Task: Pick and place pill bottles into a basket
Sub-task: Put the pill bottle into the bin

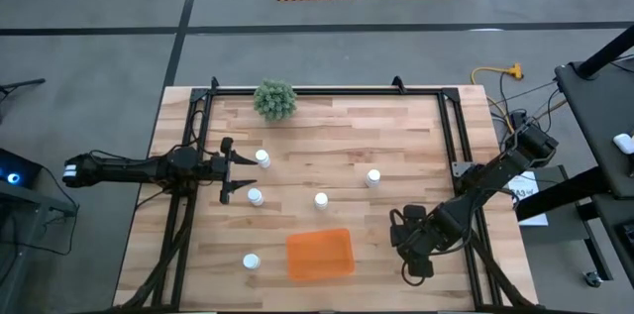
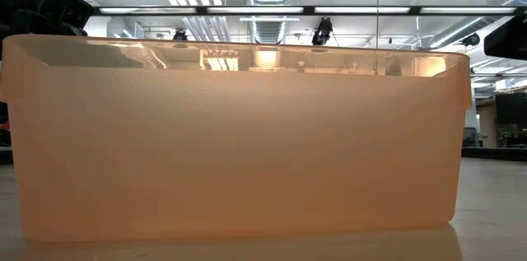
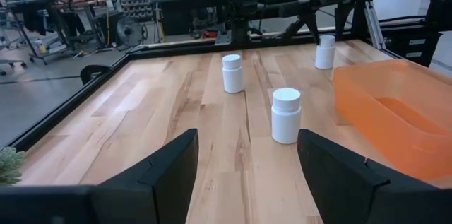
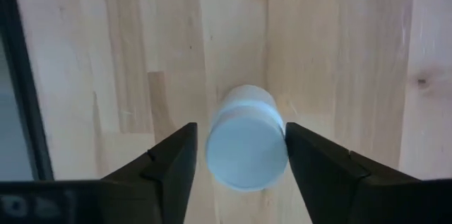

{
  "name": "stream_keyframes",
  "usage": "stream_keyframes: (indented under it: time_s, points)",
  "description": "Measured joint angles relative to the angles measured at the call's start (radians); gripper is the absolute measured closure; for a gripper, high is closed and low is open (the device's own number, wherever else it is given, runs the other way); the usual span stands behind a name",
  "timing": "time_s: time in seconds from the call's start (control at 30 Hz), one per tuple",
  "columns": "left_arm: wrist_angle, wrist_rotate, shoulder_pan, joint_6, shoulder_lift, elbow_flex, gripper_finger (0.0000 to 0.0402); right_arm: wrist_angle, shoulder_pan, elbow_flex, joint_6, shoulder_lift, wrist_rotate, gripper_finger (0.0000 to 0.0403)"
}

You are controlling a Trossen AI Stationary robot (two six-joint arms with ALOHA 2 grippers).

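Left claw: spread wide and empty, well above the worktop, reaching in from the left edge.
Left claw fingers: well apart, only bare wood in the gap.
Flanking bottles: upper bottle just beside one fingertip and lower bottle just beside the other, both upright, neither touched.
Ahead of the left claw: middle bottle nearest, far bottle beyond it, both standing with caps on.
Lone bottle: well apart from the left claw, upright, near the basket's left end.
Right claw: pointing straight down at the worktop, just to the right of the basket.
Right claw state: spread around the sixth bottle, one finger seemingly against the cap, a thin gap at the other; no firm pinch to be seen.
Sixth bottle: upright on the wood between the right claw's fingers, round white cap facing up; hidden under the claw from above.
Basket: bright orange, on the worktop's near side, between the lone bottle and the right claw; no bottle visible inside.
Basket from table height: translucent orange wall filling nearly the whole view.
Plant: small and green, at the worktop's far edge, well apart from both claws.
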Motion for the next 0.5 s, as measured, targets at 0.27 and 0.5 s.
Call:
stream_keyframes:
  time_s: [0.27,0.5]
  points:
    - [0.000,0.000,0.000,0.000,0.000,0.000,0.0177,-0.005,0.000,0.000,0.000,-0.002,-0.022,0.0263]
    - [0.000,0.000,0.000,0.000,0.000,0.000,0.0177,-0.016,0.000,0.000,0.008,-0.004,-0.035,0.0263]
